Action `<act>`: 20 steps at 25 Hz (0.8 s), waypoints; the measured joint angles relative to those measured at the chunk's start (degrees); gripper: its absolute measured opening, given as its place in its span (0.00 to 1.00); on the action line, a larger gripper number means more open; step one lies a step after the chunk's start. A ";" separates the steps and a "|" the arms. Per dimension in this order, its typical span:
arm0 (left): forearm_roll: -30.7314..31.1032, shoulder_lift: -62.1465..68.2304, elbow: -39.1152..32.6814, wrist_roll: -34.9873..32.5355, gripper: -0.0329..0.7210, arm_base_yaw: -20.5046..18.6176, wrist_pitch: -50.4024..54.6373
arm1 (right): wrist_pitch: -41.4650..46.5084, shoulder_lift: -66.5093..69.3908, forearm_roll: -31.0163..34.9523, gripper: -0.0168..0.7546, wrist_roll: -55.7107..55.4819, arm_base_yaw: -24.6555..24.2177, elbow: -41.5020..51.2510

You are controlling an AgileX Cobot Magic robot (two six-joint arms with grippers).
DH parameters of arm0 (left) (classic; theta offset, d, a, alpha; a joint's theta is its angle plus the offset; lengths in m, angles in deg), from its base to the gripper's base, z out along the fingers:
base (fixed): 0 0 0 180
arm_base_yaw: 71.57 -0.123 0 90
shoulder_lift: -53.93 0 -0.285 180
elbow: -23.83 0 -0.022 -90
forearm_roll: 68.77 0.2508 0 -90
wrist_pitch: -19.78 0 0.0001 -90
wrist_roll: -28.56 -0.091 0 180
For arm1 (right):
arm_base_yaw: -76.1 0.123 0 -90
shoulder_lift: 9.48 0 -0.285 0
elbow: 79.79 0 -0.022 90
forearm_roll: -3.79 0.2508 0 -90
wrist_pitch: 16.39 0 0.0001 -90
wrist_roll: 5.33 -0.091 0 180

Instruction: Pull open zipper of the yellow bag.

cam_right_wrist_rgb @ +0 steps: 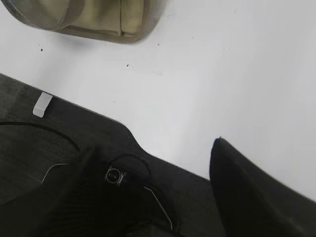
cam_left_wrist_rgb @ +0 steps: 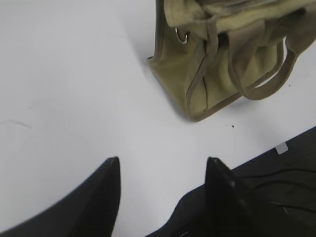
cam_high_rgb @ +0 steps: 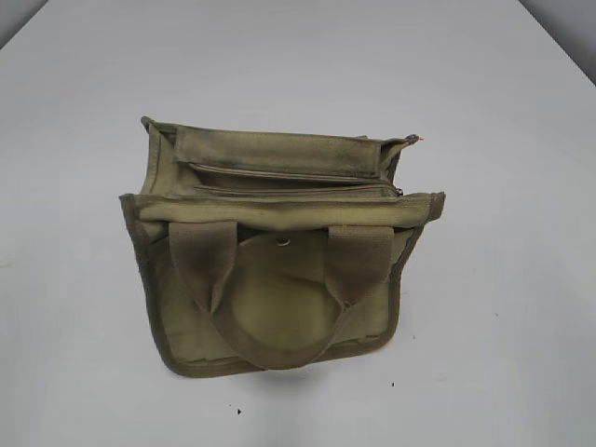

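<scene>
Apparently yellow bag w/ nothing visible.

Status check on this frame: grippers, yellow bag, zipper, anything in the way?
Left gripper open, empty, short of the yellow bag. Right gripper: one finger visible, nothing held. Zipper untouched. Nothing in the way.

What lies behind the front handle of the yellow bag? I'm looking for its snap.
Behind the front handle shows the yellow bag's front panel with a small metal snap near the top edge. The handle's straps cover strips of that panel; the bag's inside stays hidden.
</scene>
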 joint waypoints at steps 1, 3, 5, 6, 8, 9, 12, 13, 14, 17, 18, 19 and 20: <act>0.42 -3.11 -2.16 0.00 0.61 0.00 0.00 | 0.00 -2.50 -0.06 0.70 0.05 0.00 0.76; 0.94 -8.34 -6.20 0.00 0.61 0.00 0.18 | 0.00 -6.32 -0.33 0.70 0.38 0.00 2.21; 0.94 -12.78 -9.27 0.00 0.61 0.00 0.18 | -0.58 -9.19 -0.63 0.70 0.87 0.00 3.09; 0.94 -14.79 -10.10 0.00 0.61 0.00 0.13 | -1.17 -10.27 -0.70 0.70 1.19 0.00 3.47; 0.99 -18.13 -10.39 0.00 0.61 0.00 -1.07 | -2.30 -11.59 -0.70 0.70 1.87 0.00 4.11; 1.01 -19.17 -10.69 0.00 0.61 0.00 -2.14 | -2.60 -11.78 -0.70 0.70 2.02 0.00 4.23; 1.26 -20.58 -11.38 0.00 0.61 0.00 -3.23 | -2.95 -12.00 -0.70 0.70 2.33 0.00 4.29; 1.26 -20.58 -11.42 0.00 0.61 0.00 -3.37 | -2.97 -12.02 -0.70 0.70 2.38 0.00 4.29; 1.31 -20.58 -11.42 0.00 0.61 0.00 -3.42 | -3.01 -12.02 -0.70 0.70 2.45 0.00 4.29; 1.54 -20.58 -11.99 0.00 0.61 0.00 -3.38 | -3.01 -12.02 -0.70 0.70 2.51 0.00 4.29; 1.57 -20.58 -12.06 0.00 0.61 0.00 -3.38 | -3.01 -12.02 -0.70 0.70 2.55 0.00 4.29; 1.61 -20.58 -12.06 0.00 0.61 0.00 -3.38 | -3.03 -12.02 -0.70 0.70 2.55 0.00 4.29; 1.61 -20.58 -12.06 0.00 0.61 0.00 -3.38 | -3.12 -12.02 -0.70 0.70 2.61 0.00 4.29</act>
